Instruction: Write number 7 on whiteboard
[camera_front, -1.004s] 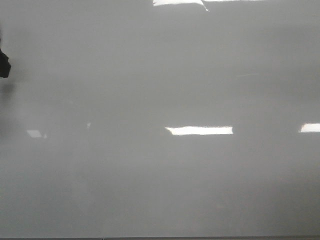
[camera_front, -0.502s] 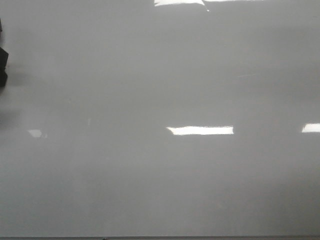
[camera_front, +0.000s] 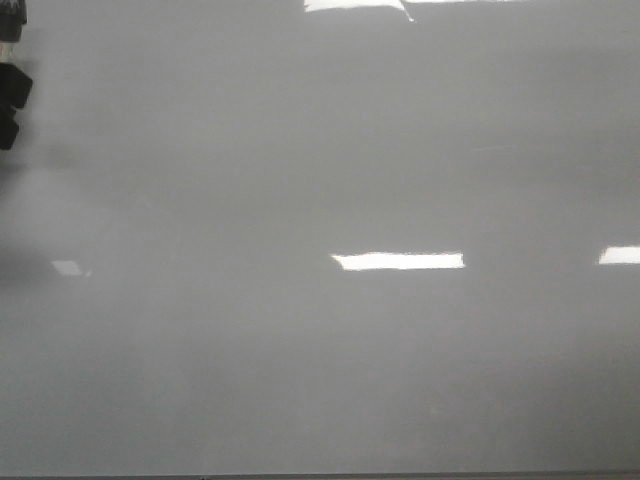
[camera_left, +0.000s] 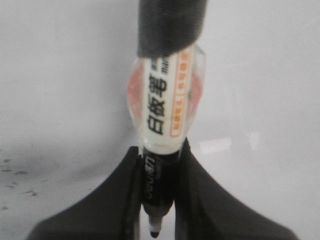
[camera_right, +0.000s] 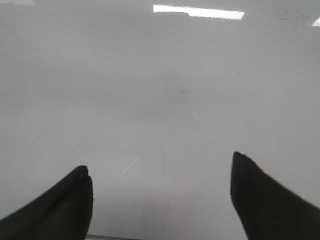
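The whiteboard (camera_front: 320, 340) is glossy pale grey and fills the front view, with bright rectangular light reflections on it. No number 7 shows on it in any view. My left gripper (camera_left: 159, 148) is shut on a whiteboard marker (camera_left: 166, 105) with a white labelled barrel and black neck. Its uncapped dark tip (camera_left: 154, 233) points toward the board (camera_left: 65, 75); I cannot tell if it touches. In the front view only a dark bit of this gripper (camera_front: 9, 100) shows at the far left edge. My right gripper (camera_right: 159, 162) is open and empty over the board (camera_right: 160, 90).
Small dark specks (camera_left: 20, 175) lie on the board near the left gripper. A faint thin line (camera_right: 162, 157) and a short pale scratch (camera_right: 131, 165) show between the right fingers. The board's near edge (camera_front: 320, 476) runs along the bottom of the front view.
The dark part of my left gripper at the left edge has shifted slightly upward. The board surface looks the same, with no new line.
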